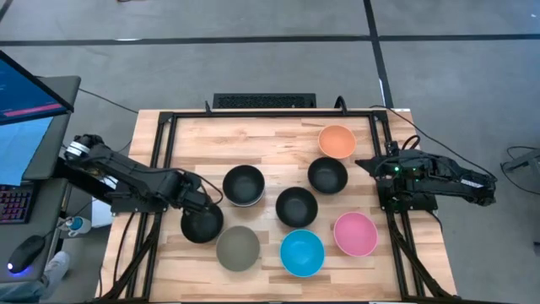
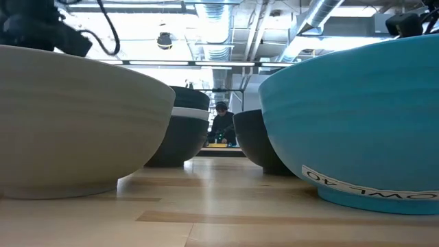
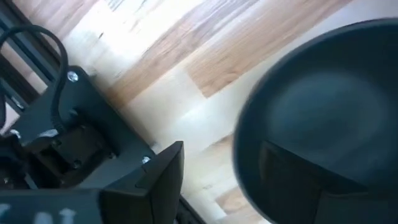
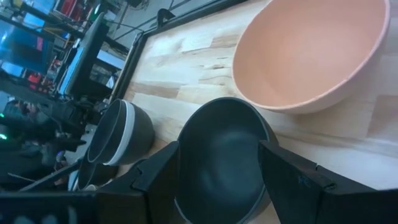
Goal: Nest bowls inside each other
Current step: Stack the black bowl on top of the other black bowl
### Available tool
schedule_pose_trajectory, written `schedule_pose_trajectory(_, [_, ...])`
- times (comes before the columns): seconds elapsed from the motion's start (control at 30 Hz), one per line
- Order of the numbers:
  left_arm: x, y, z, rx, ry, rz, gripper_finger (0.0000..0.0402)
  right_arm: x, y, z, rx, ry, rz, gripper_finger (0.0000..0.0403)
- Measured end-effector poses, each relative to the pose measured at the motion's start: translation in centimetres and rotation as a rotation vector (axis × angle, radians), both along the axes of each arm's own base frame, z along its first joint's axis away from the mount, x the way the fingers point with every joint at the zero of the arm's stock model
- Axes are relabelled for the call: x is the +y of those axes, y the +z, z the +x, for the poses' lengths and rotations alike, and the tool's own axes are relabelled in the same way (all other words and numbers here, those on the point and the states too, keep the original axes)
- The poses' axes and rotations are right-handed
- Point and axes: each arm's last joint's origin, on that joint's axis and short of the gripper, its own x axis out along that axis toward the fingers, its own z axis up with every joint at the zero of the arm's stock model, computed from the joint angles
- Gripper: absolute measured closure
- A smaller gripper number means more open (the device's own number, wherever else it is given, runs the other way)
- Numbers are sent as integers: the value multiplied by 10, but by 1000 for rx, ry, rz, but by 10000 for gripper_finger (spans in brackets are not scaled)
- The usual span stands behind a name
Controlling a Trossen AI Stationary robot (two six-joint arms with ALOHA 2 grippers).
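Bowls stand on their bases across the table. A black bowl (image 1: pixel 201 225) sits at the left. A black bowl with a white one nested in it and a black one inside that (image 1: pixel 244 185) stands nearby. Two more black bowls (image 1: pixel 296 206) (image 1: pixel 327 175), an orange (image 1: pixel 337 141), a pink (image 1: pixel 355 234), a bright blue (image 1: pixel 302 252) and a grey-olive bowl (image 1: pixel 238 248) each stand alone. My left gripper (image 1: pixel 205 211) is open over the left black bowl's (image 3: pixel 323 112) far rim, one finger inside and one outside; whether they touch it cannot be seen. My right gripper (image 1: pixel 361 164) (image 4: pixel 217 152) is open beside a black bowl (image 4: pixel 221 162), the orange bowl (image 4: pixel 305 50) just beyond.
A black metal frame (image 1: pixel 160 143) runs along the table's left, far and right sides. A keyboard (image 1: pixel 263 101) lies beyond the far edge and a monitor (image 1: pixel 25 93) stands at the left. Bare wood shows along the far part (image 1: pixel 253 139). A person (image 2: pixel 221 123) sits far behind.
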Motion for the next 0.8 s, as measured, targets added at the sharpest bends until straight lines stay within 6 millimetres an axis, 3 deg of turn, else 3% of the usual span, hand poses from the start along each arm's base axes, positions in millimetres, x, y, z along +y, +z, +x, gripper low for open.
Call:
schedule_pose_trajectory(0.23, [-2, -26, 6, 0, -35, -13, 213, 0, 0, 0, -29, -38, 66, 163])
schedule_pose_trajectory(0.53, [-2, -28, 10, -53, -71, -8, 243, 0, 0, 0, -36, -47, 81, 163])
schedule_pose_trajectory(0.8, [0, -37, 6, -41, -81, 29, 298, 0, 0, 0, -36, -47, 81, 163])
